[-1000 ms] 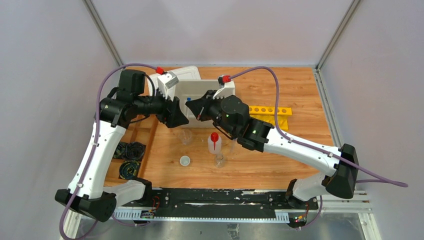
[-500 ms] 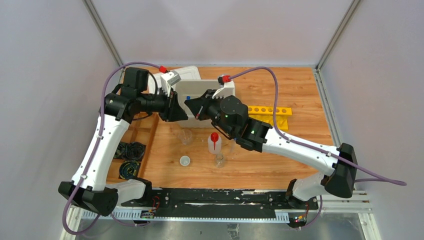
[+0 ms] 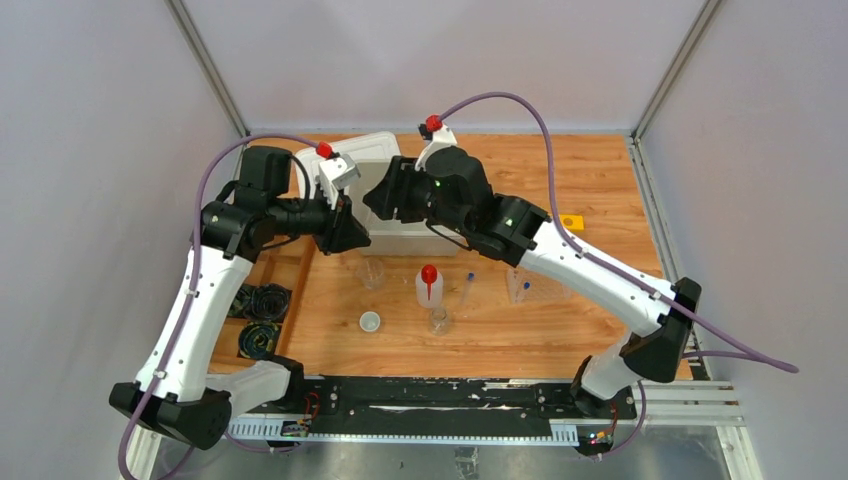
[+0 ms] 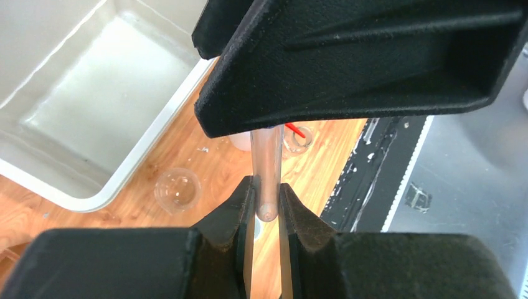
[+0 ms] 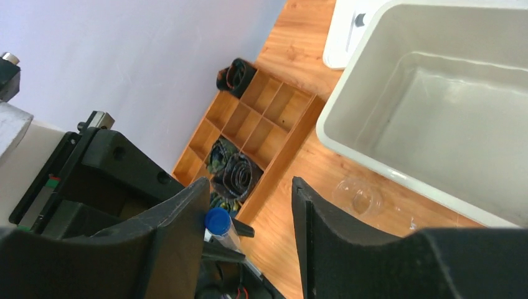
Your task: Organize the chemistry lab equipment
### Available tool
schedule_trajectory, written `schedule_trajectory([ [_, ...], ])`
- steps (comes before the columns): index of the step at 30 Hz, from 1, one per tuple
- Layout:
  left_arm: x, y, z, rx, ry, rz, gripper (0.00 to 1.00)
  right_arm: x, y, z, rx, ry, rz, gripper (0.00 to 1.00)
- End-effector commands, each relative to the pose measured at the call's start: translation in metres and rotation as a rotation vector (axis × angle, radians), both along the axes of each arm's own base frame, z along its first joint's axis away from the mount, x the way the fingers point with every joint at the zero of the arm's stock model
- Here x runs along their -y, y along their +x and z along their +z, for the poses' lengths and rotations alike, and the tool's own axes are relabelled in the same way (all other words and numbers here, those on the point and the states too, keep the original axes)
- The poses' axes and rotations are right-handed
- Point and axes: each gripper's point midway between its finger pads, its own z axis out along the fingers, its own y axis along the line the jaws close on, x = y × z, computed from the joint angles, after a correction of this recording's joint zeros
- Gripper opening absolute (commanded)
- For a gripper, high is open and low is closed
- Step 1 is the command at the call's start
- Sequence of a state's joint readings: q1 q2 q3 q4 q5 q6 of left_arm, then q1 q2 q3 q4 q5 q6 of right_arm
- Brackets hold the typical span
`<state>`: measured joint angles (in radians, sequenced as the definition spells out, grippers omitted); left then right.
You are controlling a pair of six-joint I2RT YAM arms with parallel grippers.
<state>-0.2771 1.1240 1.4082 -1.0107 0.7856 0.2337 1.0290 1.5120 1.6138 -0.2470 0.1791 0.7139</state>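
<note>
The test tube is in my left claw. My two fingers there are pinched narrow on its rounded bottom end, and the rest of it points out past my fingertips. Its blue cap sits just beside the inner face of one finger of my right claw, whose fingers stand apart with nothing between them (I cannot tell whether the cap touches that finger). Both claws meet in the air over the table, left of its middle and about halfway between the far and near edges. They are at the near left corner of the white tub.

Below, a glass beaker stands just off the tub's near side. The squeeze bottle with its red nozzle stands near the middle of the table, and a small flask is just beside it toward the near edge. The little white cup stands left of the flask, near the near edge. A loose tube lies flat to the right of the bottle.

Along the left edge sits a wooden tray holding black cable coils.
</note>
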Motion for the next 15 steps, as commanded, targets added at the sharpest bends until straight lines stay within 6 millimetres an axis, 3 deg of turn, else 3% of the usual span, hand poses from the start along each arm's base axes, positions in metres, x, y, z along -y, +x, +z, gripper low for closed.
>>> schedule_trajectory([
  [1, -0.003, -0.002, 0.002, 0.095, 0.021, -0.035, 0.0, -0.001, -0.016, -0.014, -0.07, -0.082, 0.137, 0.54],
  [10, -0.006, -0.002, -0.006, 0.105, 0.047, -0.032, 0.0, -0.011, -0.027, -0.005, -0.062, -0.069, 0.23, 0.49],
  [15, -0.006, -0.005, -0.007, 0.107, 0.043, -0.041, 0.0, -0.016, -0.024, -0.007, -0.067, -0.079, 0.233, 0.38],
])
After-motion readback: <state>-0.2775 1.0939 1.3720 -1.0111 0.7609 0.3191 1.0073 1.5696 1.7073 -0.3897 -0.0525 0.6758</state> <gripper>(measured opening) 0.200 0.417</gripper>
